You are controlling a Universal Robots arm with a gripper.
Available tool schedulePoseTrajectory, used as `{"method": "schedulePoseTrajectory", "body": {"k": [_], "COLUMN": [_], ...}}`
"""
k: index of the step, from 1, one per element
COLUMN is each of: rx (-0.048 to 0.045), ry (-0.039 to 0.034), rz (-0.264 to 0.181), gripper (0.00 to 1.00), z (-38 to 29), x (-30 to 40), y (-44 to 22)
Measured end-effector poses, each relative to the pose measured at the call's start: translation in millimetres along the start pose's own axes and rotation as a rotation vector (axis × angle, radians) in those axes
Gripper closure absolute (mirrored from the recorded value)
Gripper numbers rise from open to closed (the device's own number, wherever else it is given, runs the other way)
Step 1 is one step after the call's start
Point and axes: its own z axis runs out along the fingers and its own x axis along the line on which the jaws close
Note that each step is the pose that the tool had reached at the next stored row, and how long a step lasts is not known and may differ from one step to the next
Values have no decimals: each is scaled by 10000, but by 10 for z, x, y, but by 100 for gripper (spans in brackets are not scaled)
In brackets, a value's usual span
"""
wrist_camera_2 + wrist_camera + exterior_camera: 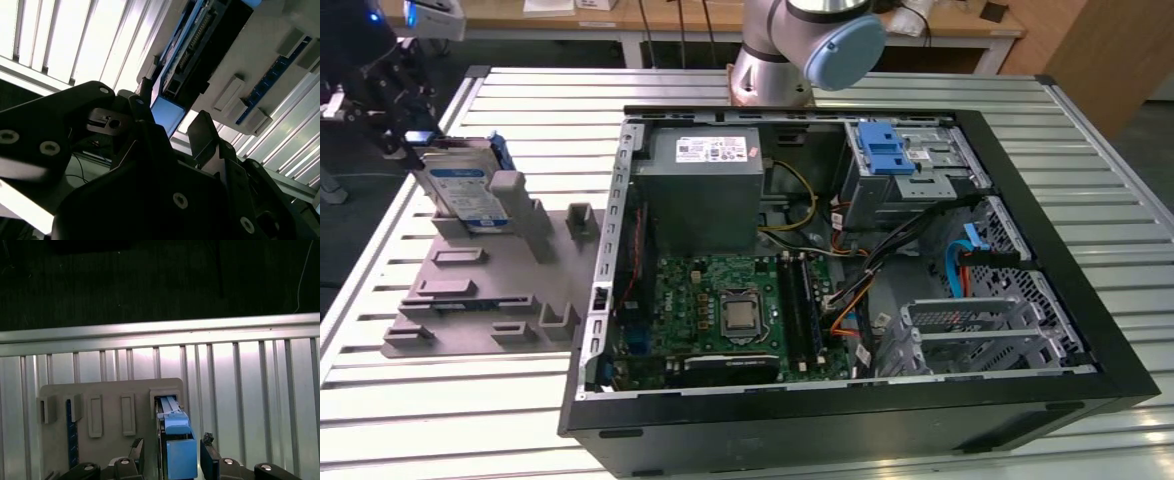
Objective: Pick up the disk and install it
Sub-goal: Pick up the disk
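On the slatted metal surface (pixel 480 400), beside the open computer case (pixel 854 425), the disk (pixel 460 192) stands upright in a grey holder (pixel 454 300). Our pincer (pixel 172 441) straddles it, spread, not yet pinching. We judge the pick-up underway; it calls for a square squeeze and straight lift.

Spread jaws flank the disk (pixel 167 116) standing in a grey holder (pixel 265 55).

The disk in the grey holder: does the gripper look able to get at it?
Probably yes: the gripper is open astride the disk, whose top edge stands clear of the grey holder, with nothing between.
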Motion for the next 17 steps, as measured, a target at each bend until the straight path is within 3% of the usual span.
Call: {"method": "schedulePoseTrajectory", "body": {"k": [5,6,7,11,12,14,17], "rx": [0,-1,-45,-54,-51,-49,-52], "ry": [0,1,4,-4,-13,-16,-15], "rz": [-1,0,59,70,70,70,69], "gripper": [44,52,52,52,51,45,45], "z": [82,102,174,168,116,97,103], "x": [-7,-6,-5,-4,-6,-6,-6], "y": [5,11,22,23,23,23,23]}}
